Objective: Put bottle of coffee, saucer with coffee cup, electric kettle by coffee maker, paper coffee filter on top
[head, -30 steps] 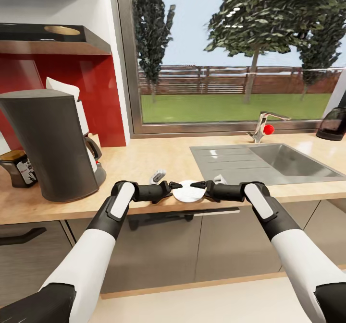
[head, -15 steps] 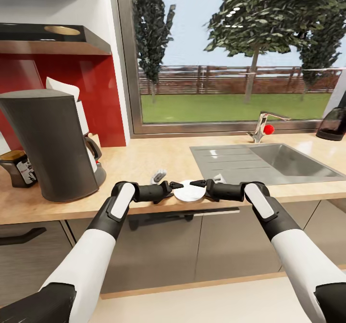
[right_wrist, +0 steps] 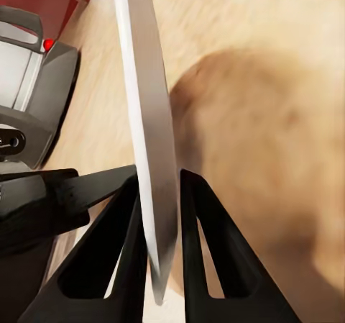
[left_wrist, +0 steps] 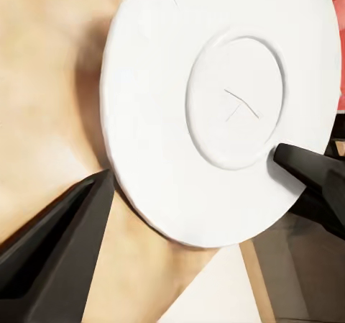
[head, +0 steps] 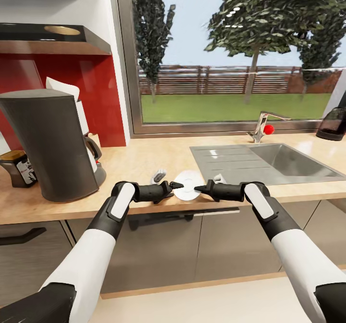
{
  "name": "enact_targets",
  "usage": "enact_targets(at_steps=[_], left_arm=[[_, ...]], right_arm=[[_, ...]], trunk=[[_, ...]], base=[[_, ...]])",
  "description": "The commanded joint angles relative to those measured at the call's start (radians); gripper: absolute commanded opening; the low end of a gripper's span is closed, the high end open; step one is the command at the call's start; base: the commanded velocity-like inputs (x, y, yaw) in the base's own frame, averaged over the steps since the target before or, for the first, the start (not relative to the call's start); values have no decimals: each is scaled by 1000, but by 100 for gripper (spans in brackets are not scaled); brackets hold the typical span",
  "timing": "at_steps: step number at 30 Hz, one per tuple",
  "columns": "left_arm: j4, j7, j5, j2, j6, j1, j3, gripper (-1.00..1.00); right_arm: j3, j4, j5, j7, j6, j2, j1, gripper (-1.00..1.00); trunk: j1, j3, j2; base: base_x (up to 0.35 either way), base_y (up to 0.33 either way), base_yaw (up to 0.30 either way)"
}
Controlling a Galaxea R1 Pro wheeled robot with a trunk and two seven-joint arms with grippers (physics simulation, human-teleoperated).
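Pinching saucer edge in right gripper, left gripper spread alongside, likely for carrying toward coffee maker

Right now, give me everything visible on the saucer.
The saucer is a small, round, plain white plate with a raised ring in its middle, glossy like ceramic. It is tilted up on edge above the front edge of the kitchen countertop, between both hands. The right hand pinches its rim between two fingers; the left hand sits open around the opposite rim.
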Motion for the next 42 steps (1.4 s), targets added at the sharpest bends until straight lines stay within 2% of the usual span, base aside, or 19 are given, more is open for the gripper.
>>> enact_targets(at_steps=[1,13,16,19,29,31,38,40,42], left_arm=[[0,-9,-18,0,3,-1,1,100],[-5,-9,-18,0,3,-1,1,100],[-32,-10,-18,0,3,-1,5,100],[-96,-10,-18,0,5,-1,8,100],[-130,-10,-18,0,6,0,9,100],[-154,-11,-18,0,7,0,11,100],[-317,-12,-18,0,11,0,18,100],[-369,-30,-18,0,12,1,18,100],[-416,-93,-18,0,12,2,17,100]], right_arm=[[2,0,6,9,1,-1,-1,-100],[1,0,6,9,1,-1,-1,-100],[1,0,6,9,1,-1,-1,-100],[0,0,6,9,1,-2,-1,-100],[-2,0,6,9,1,-4,-1,-100],[-3,0,6,9,1,-4,-1,-100],[-5,0,5,10,1,-6,-1,-100],[-5,0,5,10,1,-7,-1,-100],[-5,0,4,10,0,-7,-1,-100]], trunk=[[0,-1,-1],[0,-1,-1],[0,-1,-1],[0,-1,-1],[0,-1,-1],[0,-1,-1],[0,-1,-1],[0,-1,-1],[0,-1,-1]], base=[[0,0,0],[0,0,0],[0,0,0],[0,0,0],[0,0,0],[0,0,0],[0,0,0],[0,0,0],[0,0,0]])
